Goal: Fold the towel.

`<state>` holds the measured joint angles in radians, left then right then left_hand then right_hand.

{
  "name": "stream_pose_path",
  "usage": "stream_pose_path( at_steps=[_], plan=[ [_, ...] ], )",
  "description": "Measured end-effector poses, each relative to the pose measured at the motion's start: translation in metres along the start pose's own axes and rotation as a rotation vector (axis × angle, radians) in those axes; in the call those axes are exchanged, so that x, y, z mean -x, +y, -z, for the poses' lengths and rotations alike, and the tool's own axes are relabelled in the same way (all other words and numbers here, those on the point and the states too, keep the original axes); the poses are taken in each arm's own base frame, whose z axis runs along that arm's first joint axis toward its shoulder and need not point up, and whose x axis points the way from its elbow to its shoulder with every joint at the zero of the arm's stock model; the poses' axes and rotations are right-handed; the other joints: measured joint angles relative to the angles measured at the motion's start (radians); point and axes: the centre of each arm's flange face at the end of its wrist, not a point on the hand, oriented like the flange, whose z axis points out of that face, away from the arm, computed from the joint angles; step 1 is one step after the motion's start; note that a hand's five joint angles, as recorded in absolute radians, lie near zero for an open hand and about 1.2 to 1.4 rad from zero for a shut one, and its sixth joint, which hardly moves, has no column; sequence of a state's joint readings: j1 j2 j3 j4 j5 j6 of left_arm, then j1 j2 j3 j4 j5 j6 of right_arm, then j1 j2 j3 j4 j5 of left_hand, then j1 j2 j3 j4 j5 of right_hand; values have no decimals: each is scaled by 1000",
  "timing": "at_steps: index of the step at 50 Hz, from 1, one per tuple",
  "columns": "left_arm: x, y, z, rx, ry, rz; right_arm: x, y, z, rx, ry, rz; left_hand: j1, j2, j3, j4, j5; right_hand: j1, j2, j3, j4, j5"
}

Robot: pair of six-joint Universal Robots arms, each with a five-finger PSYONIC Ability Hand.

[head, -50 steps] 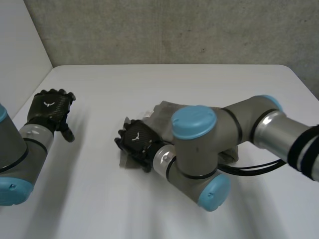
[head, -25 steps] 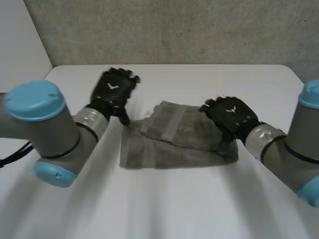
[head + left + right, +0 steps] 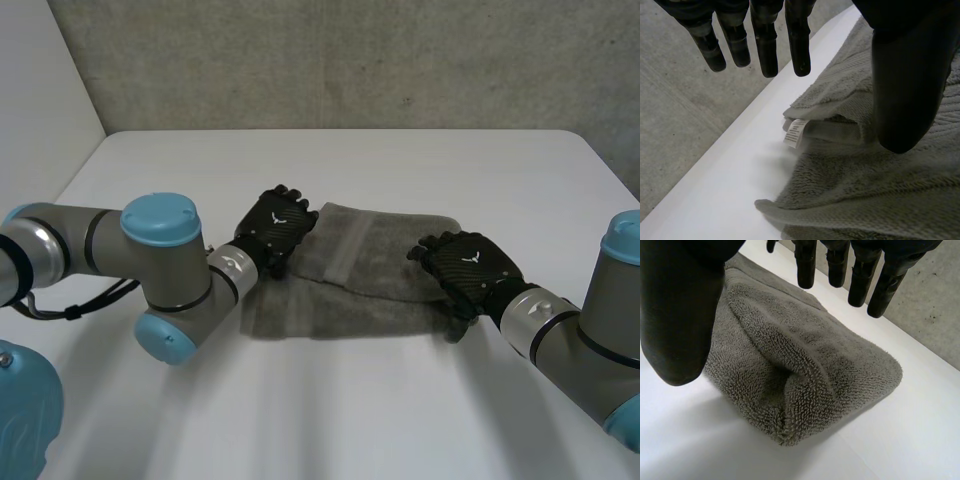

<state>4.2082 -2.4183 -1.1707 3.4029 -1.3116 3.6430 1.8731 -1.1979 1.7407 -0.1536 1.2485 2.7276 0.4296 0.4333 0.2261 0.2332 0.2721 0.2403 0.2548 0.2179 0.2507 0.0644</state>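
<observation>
A grey towel point(image 3: 350, 285) lies folded in layers at the middle of the white table point(image 3: 300, 400). My left hand point(image 3: 275, 228) is over the towel's far left corner, open. In the left wrist view its straight fingers point(image 3: 765, 45) reach past the edge and its thumb point(image 3: 905, 90) hangs above the pile of the towel point(image 3: 865, 190), near a white label point(image 3: 796, 132). My right hand point(image 3: 465, 268) is at the towel's right end, open. In the right wrist view its thumb point(image 3: 680, 315) and straight fingers point(image 3: 860, 275) straddle the folded end of the towel point(image 3: 805, 370) without closing on it.
A grey wall point(image 3: 350, 60) stands behind the table's far edge. My left arm point(image 3: 160, 260) lies low across the table's left part, and my right arm point(image 3: 590, 340) comes in from the near right.
My left hand swung in from the table's left side to the towel's far left corner. My right hand left the towel's left end, crossed it and settled at its right end.
</observation>
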Motion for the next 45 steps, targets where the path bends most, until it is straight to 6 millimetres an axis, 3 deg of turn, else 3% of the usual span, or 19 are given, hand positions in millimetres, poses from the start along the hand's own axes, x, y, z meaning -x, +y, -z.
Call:
stream_pose_path(
  at_steps=[17,26,38,45],
  plan=[
    [-11,6,-7,-13,40,3,-2,6,-2,19,1,-8,341,343,0,0,319,0,0,0,0,0],
    [-12,6,-10,-25,49,2,-2,7,-2,21,3,-9,846,860,0,0,859,0,0,0,0,0],
    [-4,-8,-10,-77,24,-12,-2,7,-2,22,6,-9,846,861,0,0,869,0,0,0,0,0],
    [10,-37,12,-107,-11,-21,-3,6,-1,20,7,-8,846,861,0,0,869,0,0,0,0,0]
  ],
)
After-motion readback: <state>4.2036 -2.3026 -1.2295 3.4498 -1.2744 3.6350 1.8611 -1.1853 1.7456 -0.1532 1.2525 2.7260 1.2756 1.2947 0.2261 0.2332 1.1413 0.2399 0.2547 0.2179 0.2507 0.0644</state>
